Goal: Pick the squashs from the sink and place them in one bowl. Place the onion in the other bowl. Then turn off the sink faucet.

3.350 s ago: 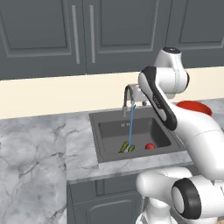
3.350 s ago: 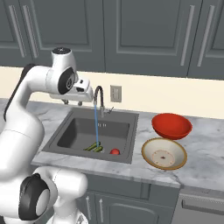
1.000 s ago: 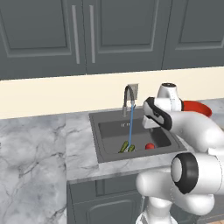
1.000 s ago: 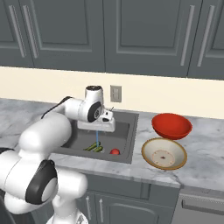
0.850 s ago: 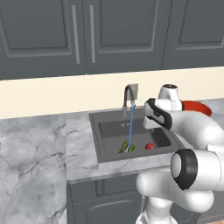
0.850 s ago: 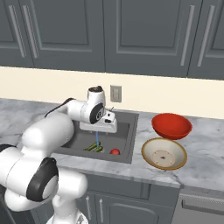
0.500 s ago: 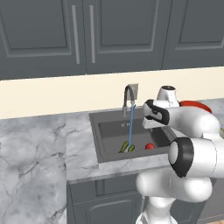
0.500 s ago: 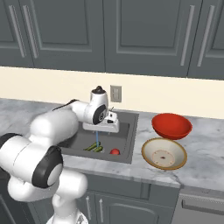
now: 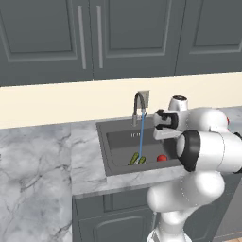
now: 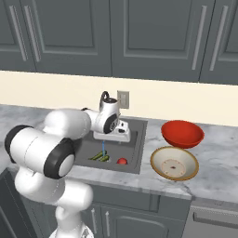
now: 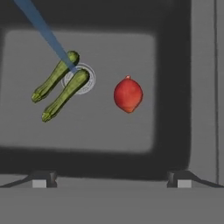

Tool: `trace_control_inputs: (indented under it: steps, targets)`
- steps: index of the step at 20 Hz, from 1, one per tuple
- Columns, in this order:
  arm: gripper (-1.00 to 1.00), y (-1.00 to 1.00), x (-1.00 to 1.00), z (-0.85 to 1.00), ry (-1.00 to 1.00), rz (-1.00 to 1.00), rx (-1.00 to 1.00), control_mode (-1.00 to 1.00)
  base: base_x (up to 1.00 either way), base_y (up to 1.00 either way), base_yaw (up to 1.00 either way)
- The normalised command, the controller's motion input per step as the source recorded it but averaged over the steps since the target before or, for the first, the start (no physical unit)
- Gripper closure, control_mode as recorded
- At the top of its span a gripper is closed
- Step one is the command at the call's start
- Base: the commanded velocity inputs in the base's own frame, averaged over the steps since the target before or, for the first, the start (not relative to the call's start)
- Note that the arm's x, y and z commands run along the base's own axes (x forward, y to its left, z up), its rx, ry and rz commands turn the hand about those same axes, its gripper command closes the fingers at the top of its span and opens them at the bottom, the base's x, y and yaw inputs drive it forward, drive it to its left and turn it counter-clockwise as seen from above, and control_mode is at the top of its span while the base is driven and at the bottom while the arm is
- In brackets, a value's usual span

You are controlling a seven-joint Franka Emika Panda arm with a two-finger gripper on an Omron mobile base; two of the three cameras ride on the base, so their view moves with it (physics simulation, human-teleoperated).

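Observation:
Two slim green squashs (image 11: 61,85) lie side by side over the drain in the sink (image 11: 175,87), with the thin blue water stream (image 11: 43,30) landing on them. The red onion (image 11: 128,94) rests to their right, apart from them. My gripper (image 11: 111,180) hangs open above the basin, holding nothing, its tips well above the vegetables. From the base I see the gripper (image 10: 113,137) over the sink, the squashs (image 10: 99,157), the onion (image 10: 122,161), the red bowl (image 10: 182,133) and the beige bowl (image 10: 174,163) on the counter to the right. The faucet (image 9: 138,102) is running.
Grey marble counter (image 9: 47,165) stretches left of the sink (image 9: 105,156). Dark wall cabinets (image 10: 153,32) hang above, and a wall outlet (image 10: 123,99) sits behind the faucet. My own arm bends low over the sink's front edge.
The hand has come down from high above the faucet to just over the basin, then edged slightly sideways. Jaws stayed open; the vegetables have not moved.

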Motion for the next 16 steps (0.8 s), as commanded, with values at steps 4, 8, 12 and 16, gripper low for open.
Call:
trace_control_inputs:
  steps: [4, 8, 12, 16]
  targets:
    - [-1.00, -0.11, 0.28, -0.28, 0.00, 0.00, 0.00, -1.00, 0.00, 0.00, 0.00]
    - [-1.00, -0.09, 0.27, -0.33, 0.00, 0.00, 0.00, -1.00, 0.00, 0.00, 0.00]
    - [-1.00, -0.05, 0.20, -0.35, 0.00, 0.00, 0.00, -1.00, 0.00, 0.00, 0.00]
    - [-1.00, 0.00, 0.19, -0.32, 0.00, 0.00, 0.00, -1.00, 0.00, 0.00, 0.00]
